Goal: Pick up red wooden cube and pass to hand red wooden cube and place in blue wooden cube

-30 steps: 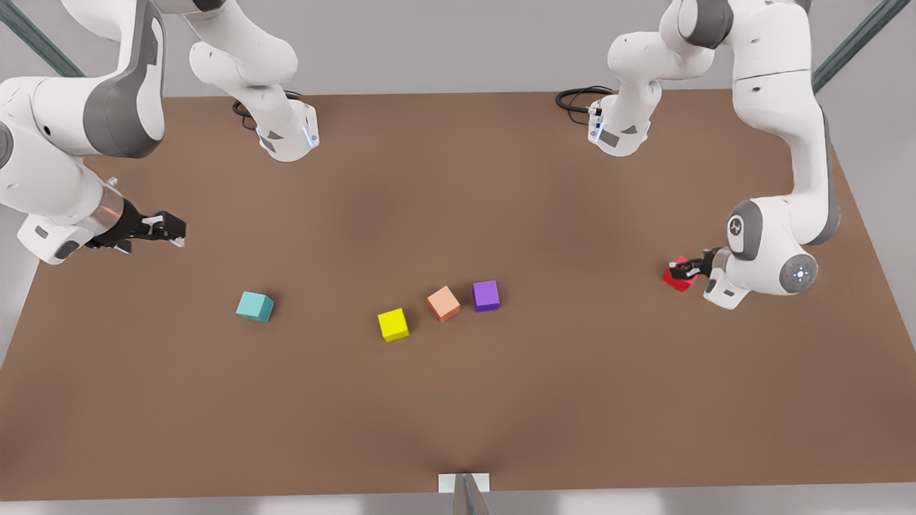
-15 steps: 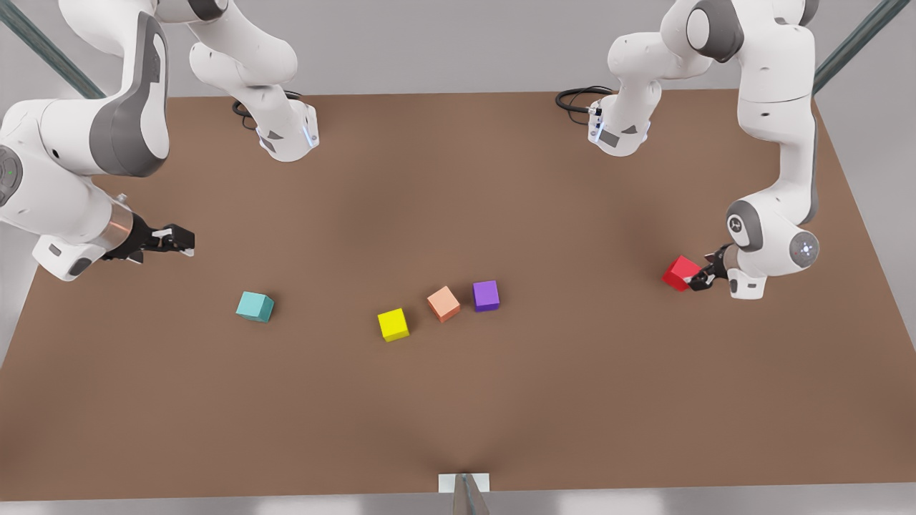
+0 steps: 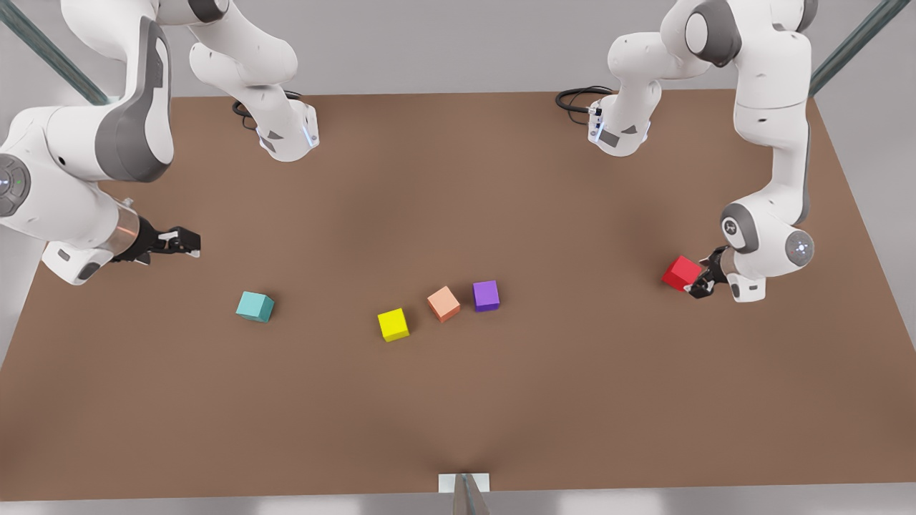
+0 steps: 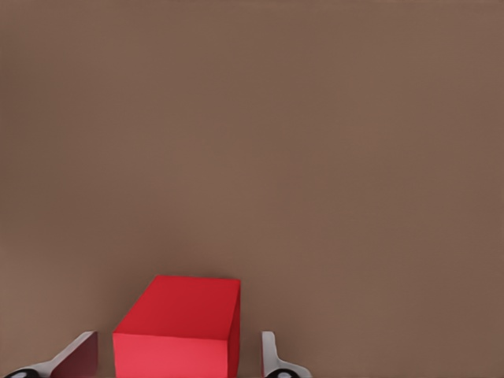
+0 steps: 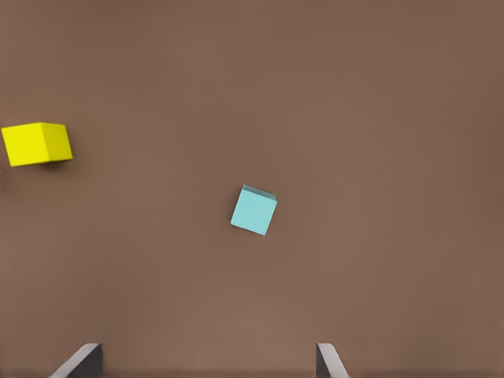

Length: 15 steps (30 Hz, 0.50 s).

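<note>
Red wooden cube [image 3: 680,272] is the thing at stake, but the widest thing is the brown table [image 3: 458,400], which spans the front view from edge to edge. Two white arms stand on its far side. The arm at the front view's right bends down to the left gripper [image 3: 700,281], low over the table near that side's edge; the arm at the front view's left ends in the right gripper [image 3: 187,245], which hangs above the table near the opposite edge. The left gripper sits hard against the red wooden cube, and in the left wrist view the cube [image 4: 179,331] lies between its two fingertips [image 4: 75,358] with a sliver of brown showing on each side, so the fingers are spread and not pressing it. In the right wrist view the right gripper's two fingertips [image 5: 83,360] stand far apart with bare table between them, released and holding nothing. The blue wooden cube [image 3: 255,306] rests on the table toward the front view's left, below the right gripper and apart from it; it sits mid-frame in the right wrist view [image 5: 253,210]. Between the two grippers lie a yellow cube [image 3: 393,324], a salmon cube [image 3: 444,303] and a purple cube [image 3: 486,295], close together, the salmon one just beside the purple
</note>
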{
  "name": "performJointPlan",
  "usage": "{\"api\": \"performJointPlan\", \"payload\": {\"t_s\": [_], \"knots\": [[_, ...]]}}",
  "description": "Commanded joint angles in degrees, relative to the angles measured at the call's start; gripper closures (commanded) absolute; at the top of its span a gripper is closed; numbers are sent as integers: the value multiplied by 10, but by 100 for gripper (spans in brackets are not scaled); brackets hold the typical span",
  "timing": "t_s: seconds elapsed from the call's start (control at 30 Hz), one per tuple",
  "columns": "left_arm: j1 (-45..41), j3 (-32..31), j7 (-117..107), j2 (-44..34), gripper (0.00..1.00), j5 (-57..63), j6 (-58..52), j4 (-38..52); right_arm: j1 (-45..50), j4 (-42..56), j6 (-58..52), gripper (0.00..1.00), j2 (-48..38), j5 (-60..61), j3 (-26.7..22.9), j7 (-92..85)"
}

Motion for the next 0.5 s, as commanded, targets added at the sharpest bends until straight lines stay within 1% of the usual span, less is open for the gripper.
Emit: {"api": "performJointPlan", "payload": {"t_s": [0.0,0.13,0.2,0.47], "knots": [[0,0,-38,4,0,0,14,-2,1,0,0,0,-1,0,0,1],[-8,0,-38,4,0,-3,15,-17,1,0,-1,0,0,0,0,1],[-11,-1,-24,14,0,-33,37,-25,1,0,-1,0,1,0,0,-1],[-13,-2,-16,35,0,-35,52,-26,2,0,-2,0,0,0,0,-2]]}}
